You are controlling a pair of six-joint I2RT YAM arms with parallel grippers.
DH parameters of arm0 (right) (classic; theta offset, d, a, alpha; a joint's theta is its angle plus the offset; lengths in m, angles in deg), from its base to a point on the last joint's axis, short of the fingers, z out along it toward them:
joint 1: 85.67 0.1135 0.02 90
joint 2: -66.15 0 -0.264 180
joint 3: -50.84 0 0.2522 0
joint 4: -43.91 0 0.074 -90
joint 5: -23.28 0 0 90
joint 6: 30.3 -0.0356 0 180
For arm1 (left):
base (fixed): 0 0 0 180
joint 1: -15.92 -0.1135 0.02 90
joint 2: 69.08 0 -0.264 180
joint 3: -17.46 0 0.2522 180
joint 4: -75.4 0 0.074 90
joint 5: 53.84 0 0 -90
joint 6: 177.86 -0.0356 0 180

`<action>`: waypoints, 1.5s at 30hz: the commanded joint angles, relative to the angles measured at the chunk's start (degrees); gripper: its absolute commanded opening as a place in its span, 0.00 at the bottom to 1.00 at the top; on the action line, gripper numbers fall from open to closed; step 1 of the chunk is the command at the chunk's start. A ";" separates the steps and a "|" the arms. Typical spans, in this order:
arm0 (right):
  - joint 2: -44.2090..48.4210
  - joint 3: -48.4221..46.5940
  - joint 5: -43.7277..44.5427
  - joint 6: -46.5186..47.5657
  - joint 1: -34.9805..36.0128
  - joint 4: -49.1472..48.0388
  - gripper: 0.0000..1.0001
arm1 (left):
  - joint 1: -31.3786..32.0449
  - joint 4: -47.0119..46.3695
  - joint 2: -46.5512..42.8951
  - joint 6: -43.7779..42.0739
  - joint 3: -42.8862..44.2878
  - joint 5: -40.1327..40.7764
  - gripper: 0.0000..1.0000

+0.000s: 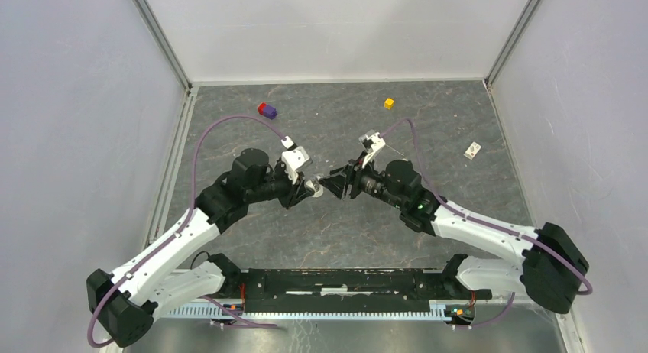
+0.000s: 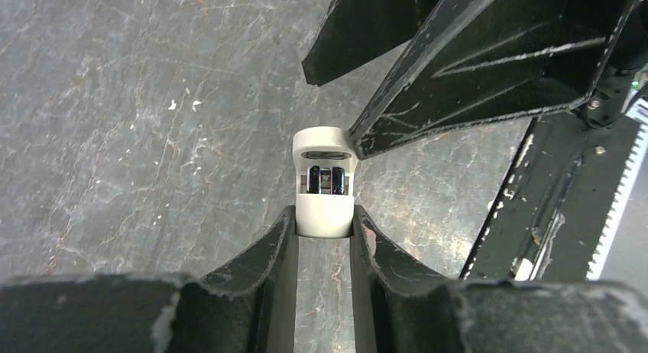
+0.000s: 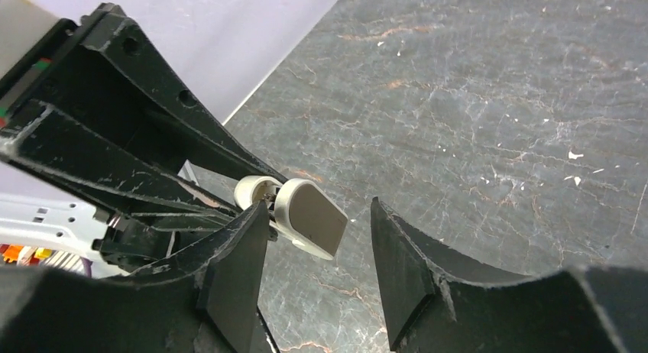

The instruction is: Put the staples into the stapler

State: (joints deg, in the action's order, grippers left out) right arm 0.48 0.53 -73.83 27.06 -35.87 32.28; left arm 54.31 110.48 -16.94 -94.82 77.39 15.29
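Observation:
The small white stapler (image 2: 324,182) is pinched between my left gripper's fingers (image 2: 323,227), held above the table with its grey metal inside facing the camera. It also shows in the right wrist view (image 3: 306,215) and in the top view (image 1: 312,187). My left gripper (image 1: 307,186) is shut on it. My right gripper (image 3: 321,231) is open, its tips at the stapler's free end; one finger (image 3: 244,246) touches or nearly touches it. In the top view the right gripper (image 1: 330,183) meets the left at the table's middle. The staples (image 1: 472,150) look like the small pale strip lying at the right.
A red and purple cube pair (image 1: 267,110) lies at the back left and a yellow cube (image 1: 389,103) at the back middle. White walls close in the table on three sides. The black rail (image 1: 344,284) with the arm bases runs along the near edge.

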 commanded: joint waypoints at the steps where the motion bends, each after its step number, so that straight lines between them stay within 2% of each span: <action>1: -4.34 -4.41 1.26 -2.18 0.60 -0.36 0.57 | 0.47 1.27 1.19 0.10 2.91 3.49 0.02; 6: -8.04 -5.72 1.09 -2.23 0.98 -0.05 0.51 | 0.57 1.40 2.54 1.30 3.22 3.79 0.02; 17: -10.61 -3.12 9.96 -0.13 0.91 5.39 0.31 | 0.65 2.72 1.94 2.94 5.20 6.88 0.02; 31: -10.77 3.70 9.32 -0.91 -0.91 2.49 0.25 | 0.55 -0.59 -1.88 3.26 1.56 4.52 0.02; 34: -10.39 5.06 6.52 -0.22 -1.74 -0.38 0.28 | 0.54 -0.96 -2.24 2.92 1.60 3.55 0.02; 36: -8.90 6.65 1.65 2.12 -2.99 -4.03 0.33 | 0.55 -1.14 -2.93 1.66 1.30 2.30 0.02; 38: -5.66 8.66 -3.64 7.19 -4.69 -6.89 0.39 | 0.54 -0.83 -3.47 0.28 1.11 -0.39 0.02; 42: 4.69 12.82 -9.59 23.27 -5.87 -8.47 0.56 | 0.57 0.51 -3.97 -1.37 1.35 -8.74 0.02; 45: 8.21 13.99 -19.17 31.82 -5.86 -8.67 0.68 | 0.54 0.73 -3.43 -2.25 1.72 -17.01 0.02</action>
State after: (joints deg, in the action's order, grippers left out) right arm 3.97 13.69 -79.89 43.03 -41.93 29.40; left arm 54.90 112.76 -20.05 -94.08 78.44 11.10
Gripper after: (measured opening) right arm 0.632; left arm 0.328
